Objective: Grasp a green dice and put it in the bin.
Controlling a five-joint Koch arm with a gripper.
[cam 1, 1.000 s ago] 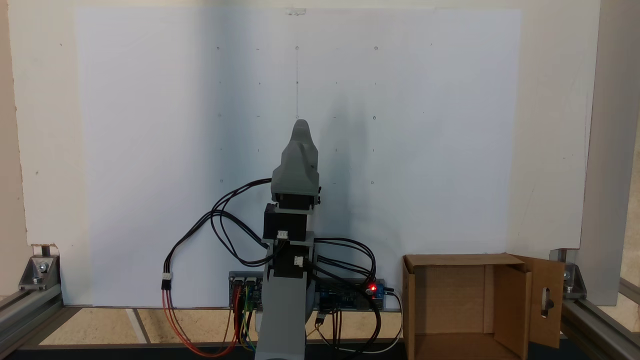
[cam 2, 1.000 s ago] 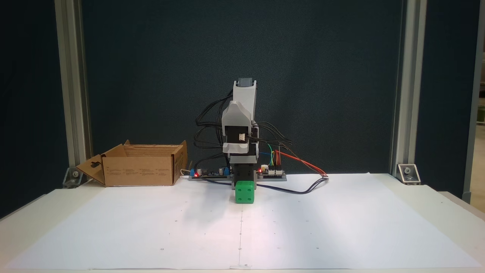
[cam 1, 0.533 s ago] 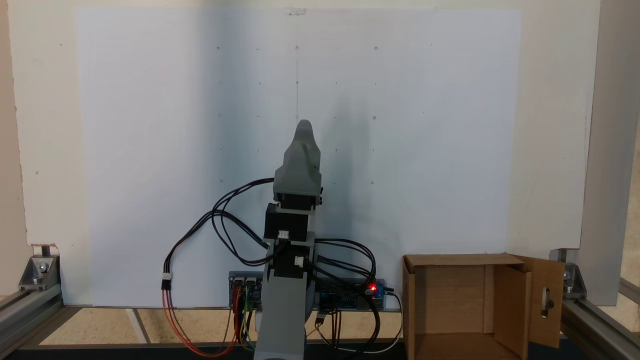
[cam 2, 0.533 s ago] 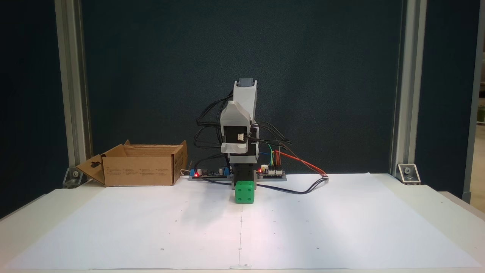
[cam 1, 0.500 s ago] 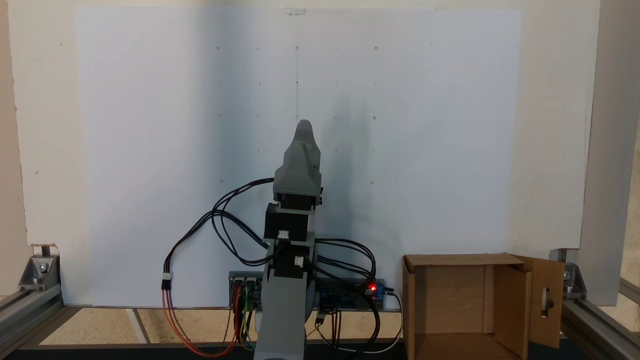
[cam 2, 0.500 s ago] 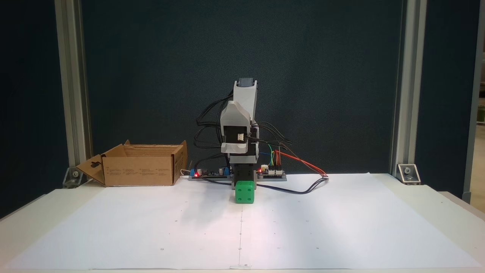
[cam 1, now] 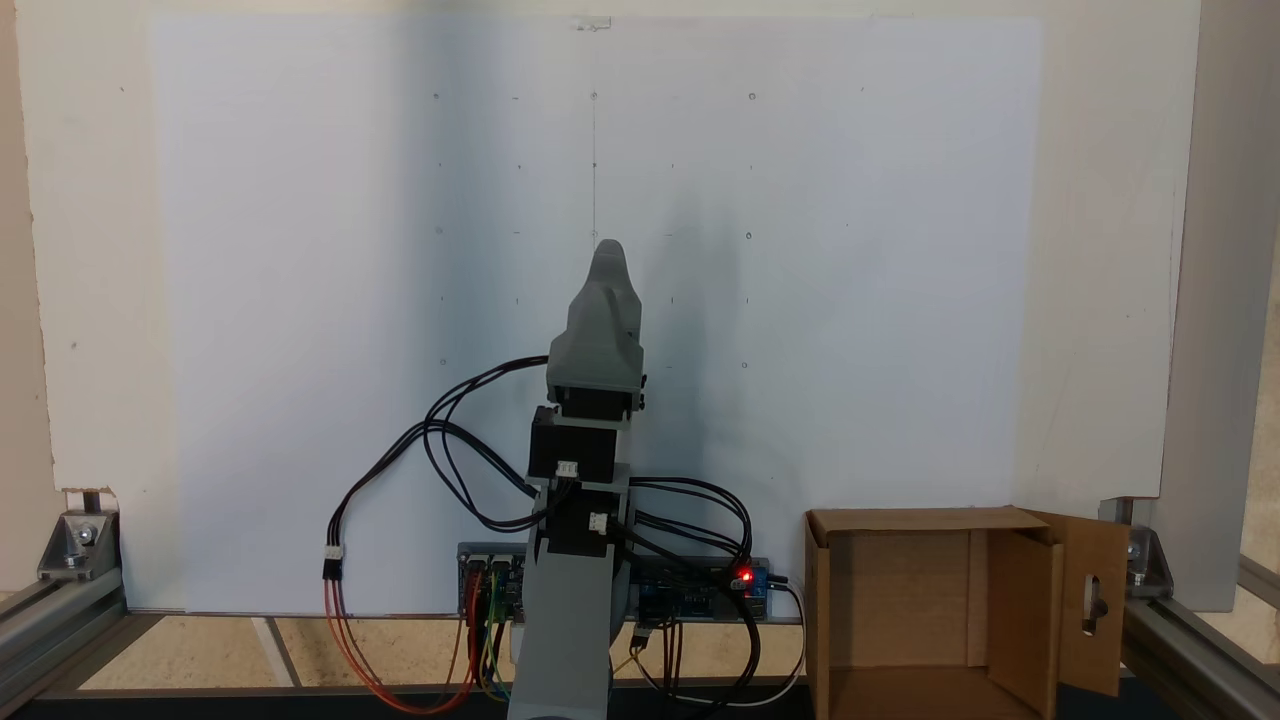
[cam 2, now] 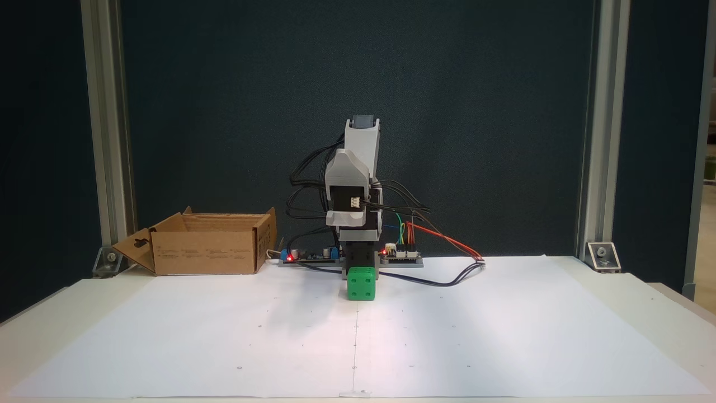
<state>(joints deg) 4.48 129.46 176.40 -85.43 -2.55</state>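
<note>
The green dice (cam 2: 361, 284) sits on paper; the pincer (cam 1: 607, 248) points forward, its opening seemingly hidden.

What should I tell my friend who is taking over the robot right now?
Gripper: raised in front of the arm's base; its fingers overlap, so open or shut can't be told. It holds nothing.
Green dice: on the white paper, right in front of the arm's base, untouched.
Bin: open cardboard box at the left in this fixed view, nothing seen inside.
Done: nothing yet.
Left: reach down, grasp the dice, carry it to the bin, drop it in.
</note>
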